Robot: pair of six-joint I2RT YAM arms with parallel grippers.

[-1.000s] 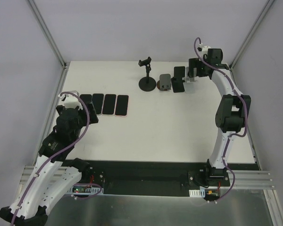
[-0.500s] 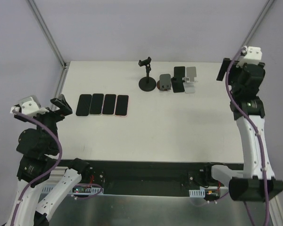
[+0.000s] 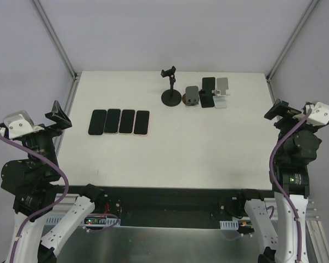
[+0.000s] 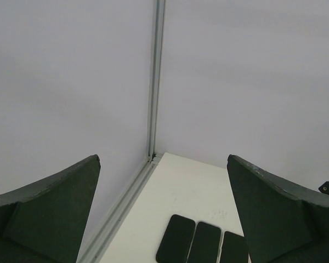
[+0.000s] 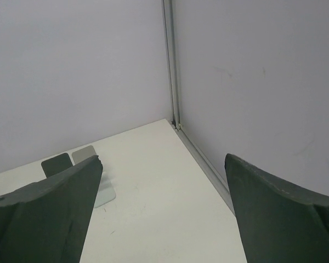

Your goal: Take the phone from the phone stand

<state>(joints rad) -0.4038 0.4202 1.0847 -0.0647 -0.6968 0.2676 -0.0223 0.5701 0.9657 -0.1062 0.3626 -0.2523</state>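
Showing left jaws wide | right jaws wide | phone stand [image 5: 85, 155] partly hidden behind right jaws

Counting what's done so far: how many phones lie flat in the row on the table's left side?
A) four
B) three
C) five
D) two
A: the top view shows four phones lying flat, side by side.

We find the top camera high behind the arm bases, looking down on the whole desk [image 3: 208, 148] from afar. The left wrist camera faces the far-left corner past the left claw [image 4: 163, 159]; the right wrist camera faces the far-right corner past the right claw [image 5: 163, 159]. Each shares something with the top view: the row of phones [image 4: 203, 246] and the grey stand [image 5: 85, 155].
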